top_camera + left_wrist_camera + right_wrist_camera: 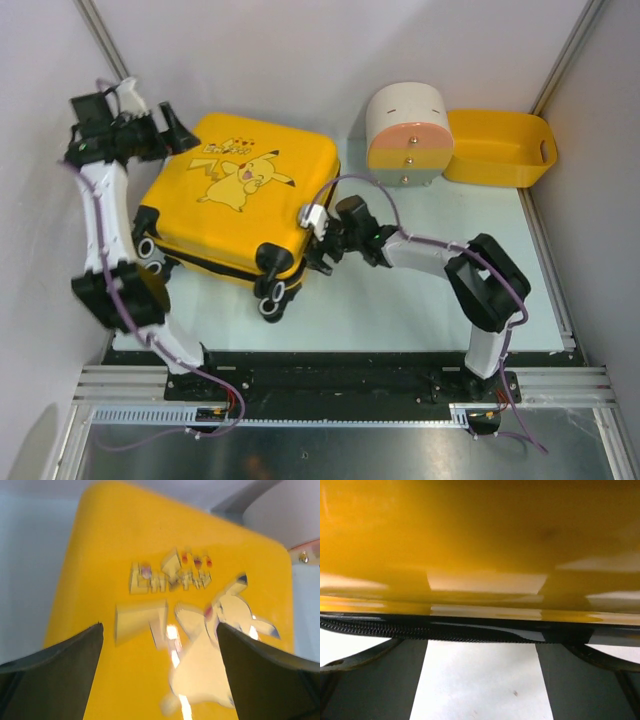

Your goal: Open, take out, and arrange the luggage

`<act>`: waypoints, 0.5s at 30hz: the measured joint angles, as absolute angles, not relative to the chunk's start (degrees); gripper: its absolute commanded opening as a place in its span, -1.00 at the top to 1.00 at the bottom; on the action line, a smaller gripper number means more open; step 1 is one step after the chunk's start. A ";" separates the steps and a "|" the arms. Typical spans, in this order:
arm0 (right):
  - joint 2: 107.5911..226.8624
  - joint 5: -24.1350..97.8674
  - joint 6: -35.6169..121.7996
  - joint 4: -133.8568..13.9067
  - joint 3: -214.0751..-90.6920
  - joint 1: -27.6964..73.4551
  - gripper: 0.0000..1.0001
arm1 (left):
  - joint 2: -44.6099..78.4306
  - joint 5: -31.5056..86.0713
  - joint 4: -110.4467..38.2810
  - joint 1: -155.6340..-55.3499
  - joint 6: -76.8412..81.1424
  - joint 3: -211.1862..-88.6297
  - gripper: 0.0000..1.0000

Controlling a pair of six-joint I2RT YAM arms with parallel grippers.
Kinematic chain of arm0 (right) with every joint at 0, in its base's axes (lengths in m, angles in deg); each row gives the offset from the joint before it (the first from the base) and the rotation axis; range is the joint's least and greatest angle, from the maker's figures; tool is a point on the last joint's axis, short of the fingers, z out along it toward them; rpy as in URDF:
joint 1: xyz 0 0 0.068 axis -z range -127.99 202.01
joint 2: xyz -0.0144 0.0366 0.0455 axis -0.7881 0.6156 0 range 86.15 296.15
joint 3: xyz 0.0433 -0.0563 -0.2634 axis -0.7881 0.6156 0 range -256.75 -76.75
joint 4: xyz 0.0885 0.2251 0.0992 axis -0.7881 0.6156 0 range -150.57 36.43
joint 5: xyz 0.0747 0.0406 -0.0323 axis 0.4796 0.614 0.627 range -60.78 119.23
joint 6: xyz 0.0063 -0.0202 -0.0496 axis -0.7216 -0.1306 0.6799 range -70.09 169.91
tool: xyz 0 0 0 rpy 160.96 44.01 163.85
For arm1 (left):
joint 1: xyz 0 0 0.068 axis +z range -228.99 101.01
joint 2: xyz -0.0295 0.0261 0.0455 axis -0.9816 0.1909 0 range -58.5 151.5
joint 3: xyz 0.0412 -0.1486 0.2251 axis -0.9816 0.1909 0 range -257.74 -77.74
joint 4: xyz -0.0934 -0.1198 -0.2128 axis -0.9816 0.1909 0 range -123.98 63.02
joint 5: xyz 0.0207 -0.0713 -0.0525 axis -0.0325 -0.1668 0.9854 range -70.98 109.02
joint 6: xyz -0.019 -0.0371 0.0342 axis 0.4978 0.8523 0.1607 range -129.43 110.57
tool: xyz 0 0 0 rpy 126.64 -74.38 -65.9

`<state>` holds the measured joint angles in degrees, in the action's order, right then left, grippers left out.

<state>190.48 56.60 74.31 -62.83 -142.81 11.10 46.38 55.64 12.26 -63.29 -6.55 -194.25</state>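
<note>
The luggage, a yellow hard-shell suitcase, lies flat on the table with its cartoon print facing up and its black wheels toward the front. My left gripper hovers over its far left corner. In the left wrist view the left gripper is open, with the printed lid filling the picture. My right gripper sits at the suitcase's right side, low by the table. In the right wrist view the right gripper is open, its fingers reaching up to the black zipper band under the yellow shell.
A cream-and-pink drum-shaped box stands at the back right. A yellow plastic basket sits beside it. White walls and metal frame posts close in the table on the left, back and right.
</note>
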 measured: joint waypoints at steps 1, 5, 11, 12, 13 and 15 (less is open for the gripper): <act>190.87 54.37 73.33 -64.43 -142.81 9.33 -0.85 | 41.62 55.12 11.71 -62.13 -5.77 -189.83 -0.99; 192.73 48.47 70.29 -69.54 -142.81 1.72 -0.86 | 23.94 53.28 12.22 -57.74 -2.40 -172.72 -1.00; 191.62 55.57 66.44 -71.33 -142.83 -4.64 -0.79 | 12.38 53.83 10.99 -55.84 0.68 -155.17 -1.00; 190.63 57.56 65.30 -70.94 -142.86 -3.35 -0.79 | 11.17 53.96 10.77 -55.64 0.64 -151.76 -0.99; 189.61 59.16 64.41 -70.31 -142.86 -1.71 -0.80 | 11.02 54.00 10.79 -55.53 0.64 -151.10 -0.99; 186.74 63.11 62.81 -68.69 -142.94 4.06 -0.83 | 9.99 54.72 9.40 -55.42 0.44 -149.62 -0.99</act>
